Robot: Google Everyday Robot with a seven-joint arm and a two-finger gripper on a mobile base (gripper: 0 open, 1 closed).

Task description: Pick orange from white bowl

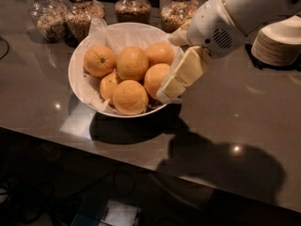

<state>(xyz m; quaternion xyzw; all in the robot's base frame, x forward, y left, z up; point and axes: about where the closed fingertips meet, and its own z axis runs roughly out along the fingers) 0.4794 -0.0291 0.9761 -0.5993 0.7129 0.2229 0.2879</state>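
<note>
The step in hand is the reach, and no orange has been lifted yet. Six of them sit in the white bowl (77, 81), which stands on the dark counter (42, 102) in front of a row of four glass jars (82, 15). The bowl is lined with crinkled paper (101, 29). The orange (130, 97), which looks the biggest of the lot, lies at the front of the bowl against the near rim, touching its neighbours behind and to the right. The gripper (175, 79) hangs on the end of the white arm (244, 11) at the bowl's right edge and slants down and to the left. Its cream tip is low beside the right-hand orange (155, 76) and close to the rim. From this side only one broad cream face of the tool shows, but it is fully apart. It does not appear to be clamped on anything. The next move probably calls for a short shift left and toward the front, so that the tool comes down over the big orange rather than its neighbour. There must also be room on both sides to close around the fruit. The oranges are packed tight and round, so a push from the side could roll them or crumple the paper. A stack of small dishes (280, 41) stands well off to the right, clear of the work.
</note>
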